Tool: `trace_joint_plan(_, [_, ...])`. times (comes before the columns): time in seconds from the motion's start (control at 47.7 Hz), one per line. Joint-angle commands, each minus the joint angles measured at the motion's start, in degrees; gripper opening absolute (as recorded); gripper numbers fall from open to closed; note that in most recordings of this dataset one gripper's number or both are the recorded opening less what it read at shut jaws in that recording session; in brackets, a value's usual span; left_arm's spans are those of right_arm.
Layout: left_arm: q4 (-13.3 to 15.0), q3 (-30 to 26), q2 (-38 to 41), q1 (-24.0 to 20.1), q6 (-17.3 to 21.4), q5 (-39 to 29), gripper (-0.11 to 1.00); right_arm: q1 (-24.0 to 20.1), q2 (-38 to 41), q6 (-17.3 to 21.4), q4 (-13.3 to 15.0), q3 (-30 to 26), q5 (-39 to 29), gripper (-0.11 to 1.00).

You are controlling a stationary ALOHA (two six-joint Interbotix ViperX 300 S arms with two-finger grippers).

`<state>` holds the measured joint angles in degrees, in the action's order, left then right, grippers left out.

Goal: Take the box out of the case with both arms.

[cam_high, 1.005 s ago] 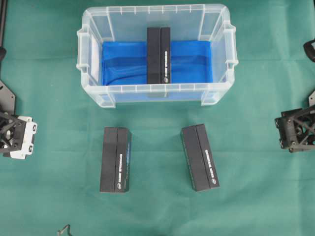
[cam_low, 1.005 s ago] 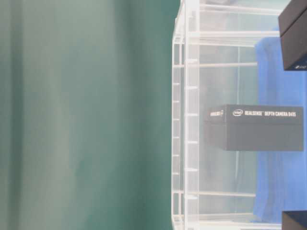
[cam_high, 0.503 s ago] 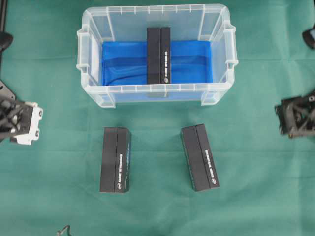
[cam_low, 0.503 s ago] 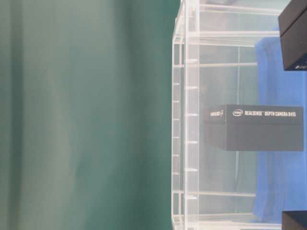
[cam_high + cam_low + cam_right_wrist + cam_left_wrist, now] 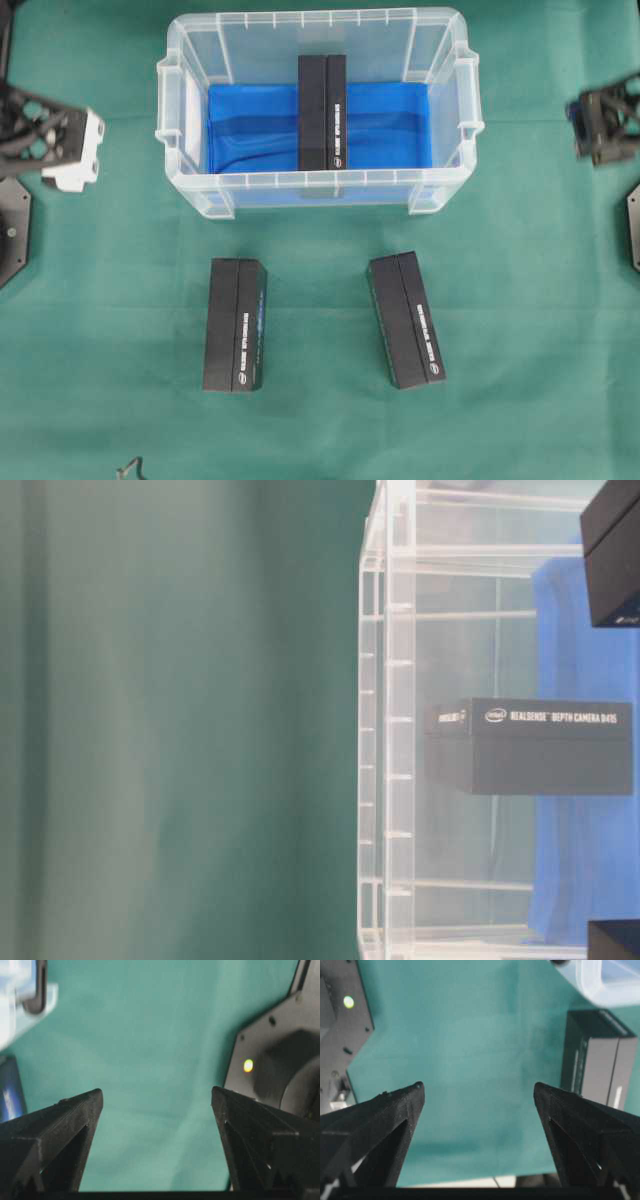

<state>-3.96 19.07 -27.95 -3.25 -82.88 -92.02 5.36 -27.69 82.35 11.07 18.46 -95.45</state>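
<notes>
Box stands mid-case, on the blue sheet. Left gripper and right gripper flank the case, jaws wide, empty. Risk: uneven squeeze tilts box against the wall.

Two black boxes are lying on a green cloth that is covering the table. The left black box is resting lengthwise, nearly straight, with white lettering running along its long face and a blue strip showing at its right edge. The right black box is sitting well apart from it, tilted slightly so its lower end is pointing right, also bearing white print. A small dark wire-like item is poking in at the bottom edge; what it is cannot be told.
</notes>
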Motion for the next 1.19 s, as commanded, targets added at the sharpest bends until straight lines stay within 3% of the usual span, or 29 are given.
trace_joint_plan(0.0, [-0.18,-1.41,-0.35,-3.43,2.46,0.00,0.86,4.31,-0.35,-3.16,0.18,-0.53,1.58,0.85])
trace_joint_plan(0.272, [-0.18,-2.02,0.53,-9.58,8.88,0.00,0.86,12.57,0.62,-10.72,-0.09,-0.53,3.87,0.85])
trace_joint_plan(1.173, [-0.18,-1.85,0.97,-9.76,8.88,0.26,0.86,12.66,0.79,-10.46,-1.32,-0.53,3.96,0.85])
